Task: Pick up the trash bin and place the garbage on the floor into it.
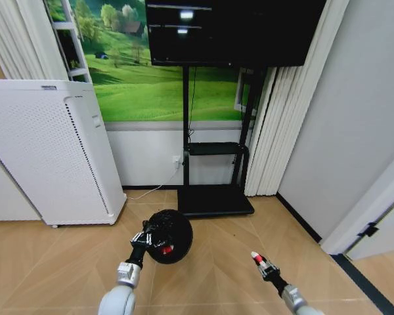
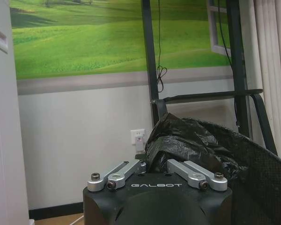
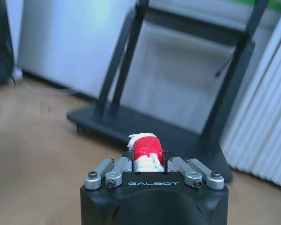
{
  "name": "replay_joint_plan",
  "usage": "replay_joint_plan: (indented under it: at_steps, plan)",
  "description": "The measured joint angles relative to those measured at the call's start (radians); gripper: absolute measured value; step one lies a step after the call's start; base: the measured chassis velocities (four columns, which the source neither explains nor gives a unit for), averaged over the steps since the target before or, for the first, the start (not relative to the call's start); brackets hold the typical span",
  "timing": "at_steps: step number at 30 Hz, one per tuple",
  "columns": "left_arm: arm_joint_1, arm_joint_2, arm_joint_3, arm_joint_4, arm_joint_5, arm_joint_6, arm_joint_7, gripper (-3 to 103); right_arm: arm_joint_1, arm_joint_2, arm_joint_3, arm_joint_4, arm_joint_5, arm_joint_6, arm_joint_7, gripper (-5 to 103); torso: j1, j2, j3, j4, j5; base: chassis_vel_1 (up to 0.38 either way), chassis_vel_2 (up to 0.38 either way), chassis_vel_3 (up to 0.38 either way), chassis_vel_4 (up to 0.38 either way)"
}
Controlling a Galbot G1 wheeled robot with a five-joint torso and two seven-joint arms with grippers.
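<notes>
Red and white, a crumpled packet sits pinched between the closed fingers of the right gripper, which holds it above the wooden floor on the robot's right side, well apart from the bin. To its left, the left gripper is clamped on the rim of the trash bin, a small round black bin of mesh with a crinkled black liner bag bunched at its edge; the bin hangs lifted off the floor and tilted so its mouth faces the head camera. Something small and red shows inside it, too small to identify. Beyond the bin stands the black base of a TV stand, carrying a dark screen above. A tall white perforated appliance stands at the left against the wall, and behind everything a green meadow mural covers the wall, with white curtains at the right.
</notes>
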Motion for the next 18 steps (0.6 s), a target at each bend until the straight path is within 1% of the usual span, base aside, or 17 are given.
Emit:
replay_joint_plan:
  at_steps: [1, 2, 5, 9, 12, 16, 18]
  plan:
    - [-0.004, -0.001, 0.008, -0.002, -0.001, 0.005, 0.0, 7, -0.02, -0.002, 0.006, 0.071, 0.026, 0.002, -0.006, 28, 0.0, 0.0, 0.0, 0.0, 0.0001, 0.0, 0.0, 0.0, 0.0]
    - [-0.004, -0.001, 0.008, -0.002, -0.001, 0.005, 0.0, 7, -0.02, -0.002, 0.006, 0.071, 0.026, 0.002, -0.006, 28, 0.0, 0.0, 0.0, 0.0, 0.0001, 0.0, 0.0, 0.0, 0.0]
    - [-0.021, -0.001, 0.024, 0.002, 0.005, 0.008, 0.0, 7, -0.047, -0.007, 0.014, 0.219, 0.082, 0.016, -0.031, 28, 0.0, 0.0, 0.0, 0.0001, 0.0, 0.0, 0.0, 0.0, 0.0]
    - [-0.032, -0.003, 0.032, 0.014, 0.012, 0.008, 0.0, 7, -0.049, -0.008, 0.014, 0.281, 0.084, 0.02, -0.042, 28, 0.0, 0.0, 0.0, 0.0001, -0.0001, 0.0, 0.0, 0.0, 0.0]
    - [-0.063, -0.012, 0.055, 0.047, 0.028, 0.007, 0.0, 7, -0.04, -0.006, -0.013, 0.377, 0.079, 0.025, -0.073, 28, 0.0, 0.0, 0.0, 0.0001, 0.0, 0.0, 0.0, 0.0, 0.0]
    - [-0.085, -0.02, 0.067, 0.066, 0.033, 0.007, -0.001, 7, -0.03, -0.001, -0.039, 0.406, 0.072, 0.029, -0.088, 28, 0.0, 0.0, 0.0, 0.0, 0.0001, 0.0, 0.0, 0.0, 0.0]
    - [-0.111, -0.03, 0.08, 0.089, 0.039, 0.007, -0.003, 7, -0.013, 0.009, -0.076, 0.422, 0.053, 0.033, -0.103, 28, 0.0, 0.0, 0.0, 0.0, 0.0001, 0.0, 0.0, 0.0, 0.0]
